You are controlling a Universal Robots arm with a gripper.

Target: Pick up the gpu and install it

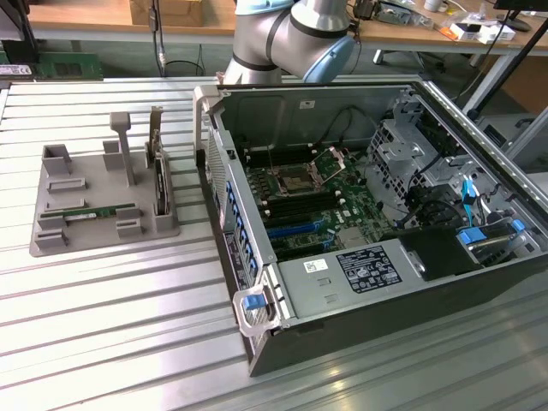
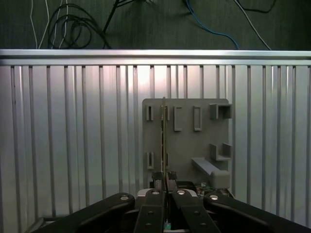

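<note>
A memory module, a thin green stick with a white label, lies in a slot at the front of the grey holder (image 1: pixel 81 171) on the exterior view's left. In the wrist view a second memory stick, held in my gripper, shows edge-on as a thin line across the holder (image 2: pixel 187 145). My gripper (image 2: pixel 167 194) hangs high above the table, short of the holder, with its fingers closed on this second stick. Its centre line matches the stick's line. The arm (image 1: pixel 291 34) reaches in from behind the computer case.
An upright dark card with a metal bracket (image 1: pixel 159 175) stands at the holder's end nearest the open computer case (image 1: pixel 385 317). The motherboard (image 1: pixel 308 205) lies inside the case. A tall grey post (image 1: pixel 124 145) rises from the holder. Beyond the table edge (image 2: pixel 155 53), cables (image 2: pixel 73 24) lie on the floor.
</note>
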